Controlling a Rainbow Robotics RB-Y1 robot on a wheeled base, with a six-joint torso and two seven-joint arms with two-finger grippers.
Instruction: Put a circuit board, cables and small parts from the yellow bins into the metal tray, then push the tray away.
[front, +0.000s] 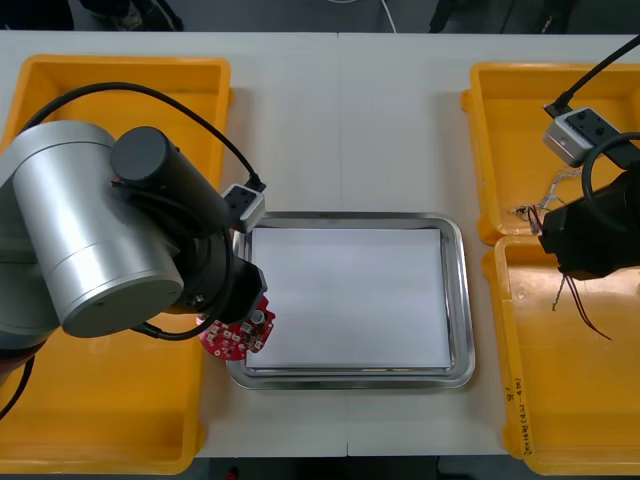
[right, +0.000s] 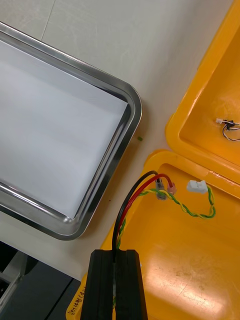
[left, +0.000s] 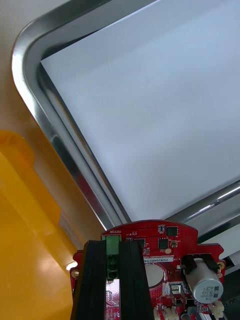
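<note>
Left gripper (front: 248, 300), clamped on a round red circuit board (front: 236, 334) studded with small components, holds it at the near-left corner of the metal tray (front: 461, 300), shiny along its rounded rim and flat white inside. Right gripper (front: 575, 270) pinches a cable (right: 131, 197) of black, red and twisted yellow-green wires over the glossy yellow bin (front: 570, 400) at the table's near right.
</note>
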